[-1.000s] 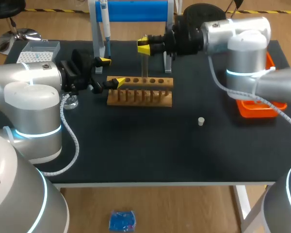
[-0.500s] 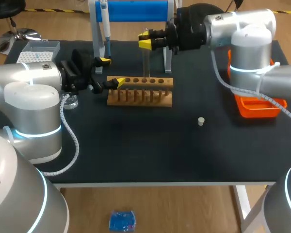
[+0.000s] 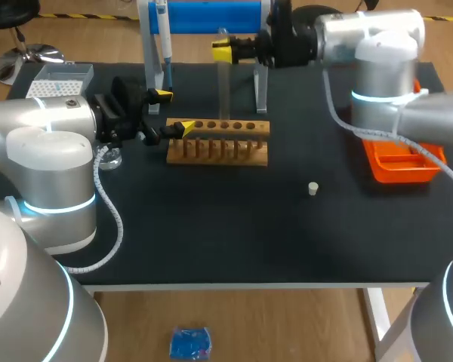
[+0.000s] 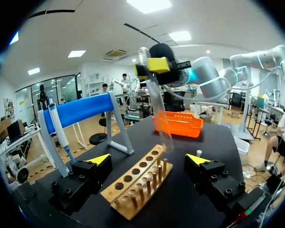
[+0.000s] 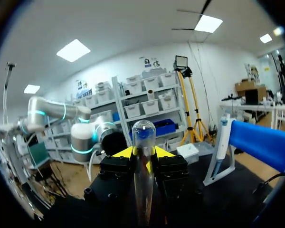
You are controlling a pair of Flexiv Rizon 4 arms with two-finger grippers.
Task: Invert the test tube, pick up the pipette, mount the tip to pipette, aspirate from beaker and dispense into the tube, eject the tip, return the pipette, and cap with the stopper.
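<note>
A clear test tube (image 3: 224, 89) hangs upside down over the wooden rack (image 3: 219, 141), with my right gripper (image 3: 223, 50) shut on its upper part. In the right wrist view the tube (image 5: 143, 175) sits between the yellow tips of the right gripper (image 5: 143, 154), rounded end pointing up. My left gripper (image 3: 174, 111) stands open at the rack's left end; in the left wrist view the left gripper (image 4: 148, 160) has the rack (image 4: 133, 185) between its fingers without touching it, and the tube (image 4: 160, 114) hangs ahead. The pipette (image 3: 163, 38) rests on the blue stand (image 3: 208, 16). A small white stopper (image 3: 313, 188) lies on the mat.
An orange tray (image 3: 396, 166) sits at the right edge under my right arm. A tip box (image 3: 58, 79) stands at the back left, and a small glass vessel (image 3: 109, 158) is beside my left arm. The rack has a row of holes and several pegs.
My right gripper has carried the tube upward and toward the back, lifting it higher above the rack. The left arm has not moved.
</note>
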